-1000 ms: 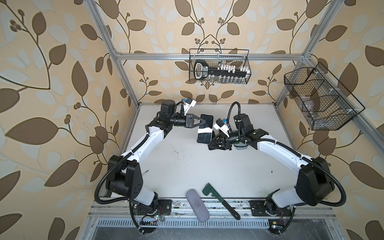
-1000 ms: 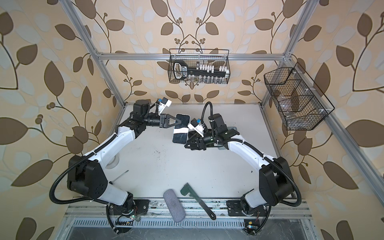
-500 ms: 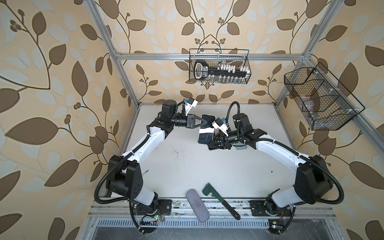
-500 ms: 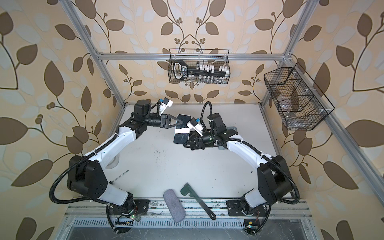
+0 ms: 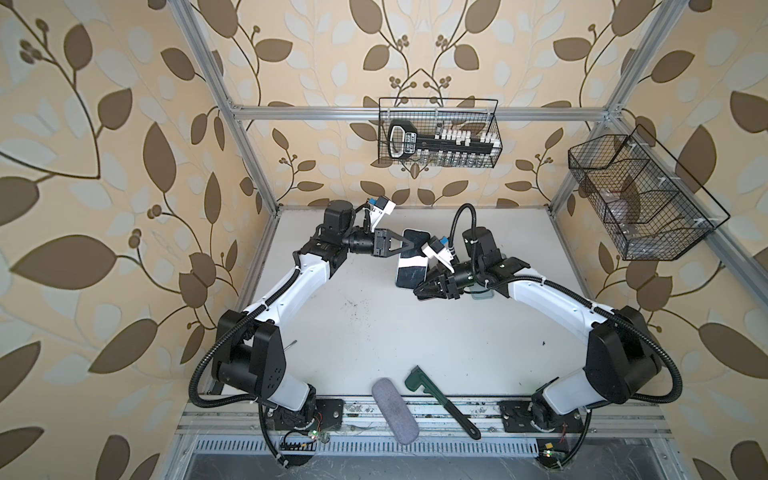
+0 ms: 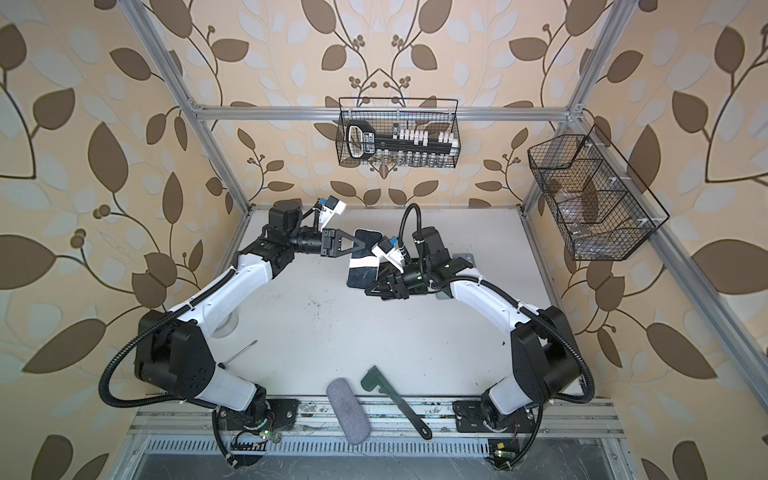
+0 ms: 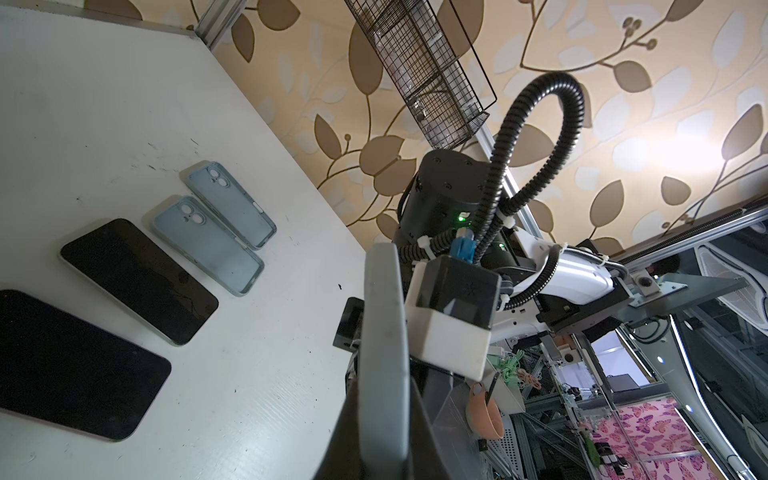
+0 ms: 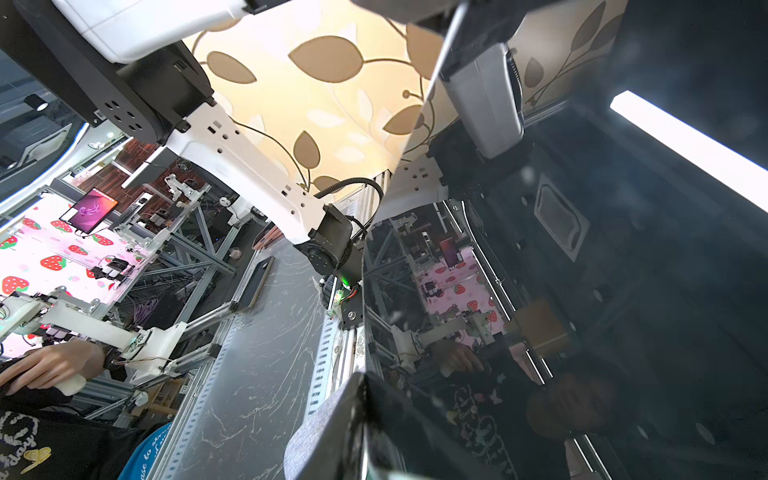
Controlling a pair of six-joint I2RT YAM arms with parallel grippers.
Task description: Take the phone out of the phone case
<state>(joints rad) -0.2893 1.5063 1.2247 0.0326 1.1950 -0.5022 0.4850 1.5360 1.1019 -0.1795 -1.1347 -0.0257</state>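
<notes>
Our left claw [image 5: 405, 248] was pressed on the upper edge of the phone case [image 7: 382, 332], holding it in the air so that the lower end was free for the other arm. The phone [image 5: 411, 272], above the counter [image 5: 374, 332], seemed to us not yet out of its case. The right claw [image 5: 428, 286] stood at its lower corner; whether it pinched, we could not tell. Farther off, 2 empty cases [image 7: 216, 232] and 2 bare phones [image 7: 137, 280] lay aside in a row.

In both top views, right gripper [image 5: 424, 285] tips at phone's [image 5: 411, 270] 5 o'clock corner; grip unclear. Grey item [image 5: 482, 296] under right arm, mostly hidden. Left wrist view: large phone [image 7: 62, 365] cropped by edge.
</notes>
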